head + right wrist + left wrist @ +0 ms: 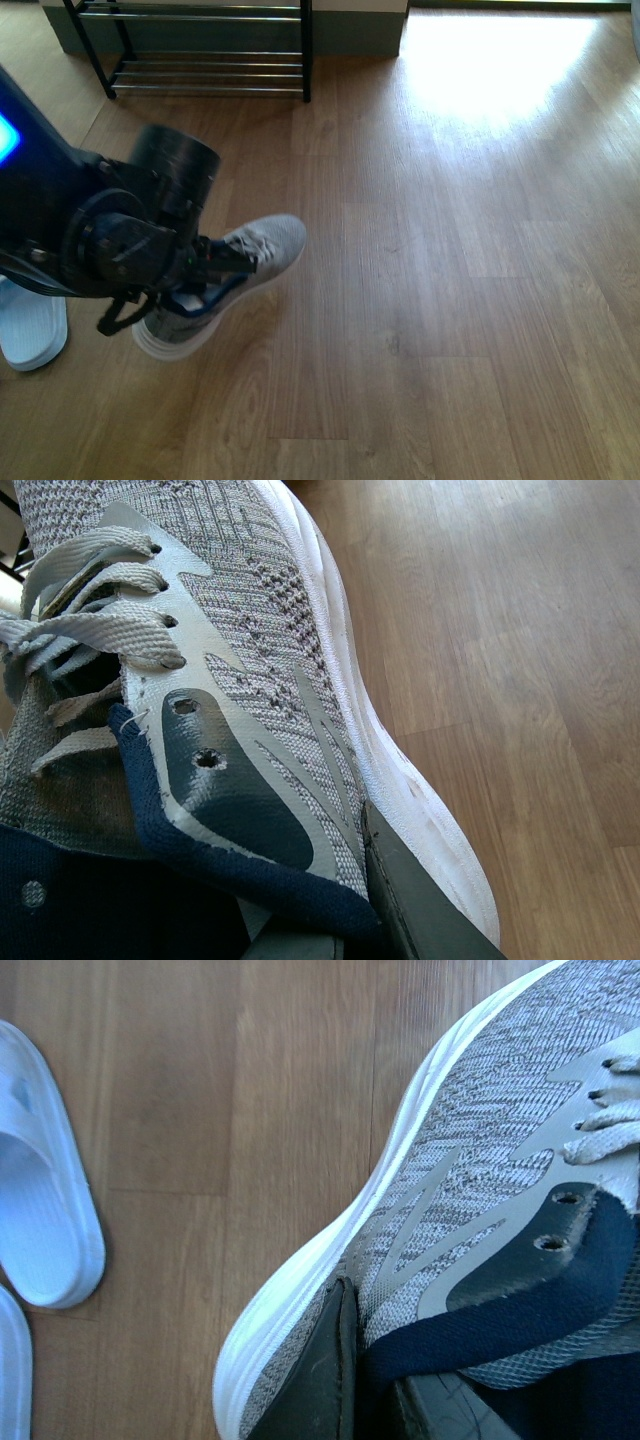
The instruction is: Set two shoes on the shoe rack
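In the front view my left gripper (205, 275) is shut on the collar of a grey sneaker (265, 245) with a thick white sole, at the left of the wooden floor. The left wrist view has my left gripper (370, 1365) pinching the navy-lined collar of the grey sneaker (480, 1160), one finger outside and one inside. My right gripper (345, 920) is likewise shut on the collar of a grey sneaker (250, 630); the right arm does not show in the front view. The shoe rack (210, 70) stands at the far left, against the wall.
A pale blue slide (30, 330) lies on the floor partly under my left arm. In the left wrist view a pale blue slide (40, 1220) lies beside the edge of a second slide (10, 1360). Bare wooden floor (450, 250) spreads to the right.
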You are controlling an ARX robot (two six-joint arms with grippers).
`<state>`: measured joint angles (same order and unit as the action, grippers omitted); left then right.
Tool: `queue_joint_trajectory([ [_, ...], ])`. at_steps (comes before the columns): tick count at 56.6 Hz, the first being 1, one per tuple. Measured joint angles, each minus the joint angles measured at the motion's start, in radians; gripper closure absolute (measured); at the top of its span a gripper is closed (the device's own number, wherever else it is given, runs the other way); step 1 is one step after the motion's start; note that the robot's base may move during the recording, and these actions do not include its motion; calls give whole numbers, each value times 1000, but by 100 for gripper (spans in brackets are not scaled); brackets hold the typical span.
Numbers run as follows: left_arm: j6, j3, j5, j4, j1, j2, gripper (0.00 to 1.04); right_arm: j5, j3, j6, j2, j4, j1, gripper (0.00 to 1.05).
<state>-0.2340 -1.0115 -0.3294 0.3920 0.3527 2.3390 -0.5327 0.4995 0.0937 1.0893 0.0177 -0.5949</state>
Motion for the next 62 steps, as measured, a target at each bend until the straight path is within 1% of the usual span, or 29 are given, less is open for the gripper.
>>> queue_joint_trajectory([
  [6, 5, 112, -23, 52, 0, -147, 103, 0, 0, 0, 0, 0, 0, 104],
  [15, 0, 278, -37, 68, -16, -391, 103, 0, 0, 0, 0, 0, 0, 104],
  [20, 0, 368, -52, 49, -24, -565, 103, 0, 0, 0, 0, 0, 0, 104],
  [25, 2, 443, -80, -10, -19, -768, 103, 0, 0, 0, 0, 0, 0, 104],
  [30, 5, 480, -108, -68, -14, -908, 103, 0, 0, 0, 0, 0, 0, 104],
  [32, 5, 499, -124, -117, -8, -1007, 103, 0, 0, 0, 0, 0, 0, 104],
  [42, 8, 529, -202, -280, 25, -1294, 103, 0, 0, 0, 0, 0, 0, 104],
  [47, 14, 539, -219, -348, 40, -1413, 103, 0, 0, 0, 0, 0, 0, 104],
  [53, 21, 544, -220, -361, 47, -1481, 103, 0, 0, 0, 0, 0, 0, 104],
  [62, 24, 549, -214, -362, 51, -1481, 103, 0, 0, 0, 0, 0, 0, 104],
])
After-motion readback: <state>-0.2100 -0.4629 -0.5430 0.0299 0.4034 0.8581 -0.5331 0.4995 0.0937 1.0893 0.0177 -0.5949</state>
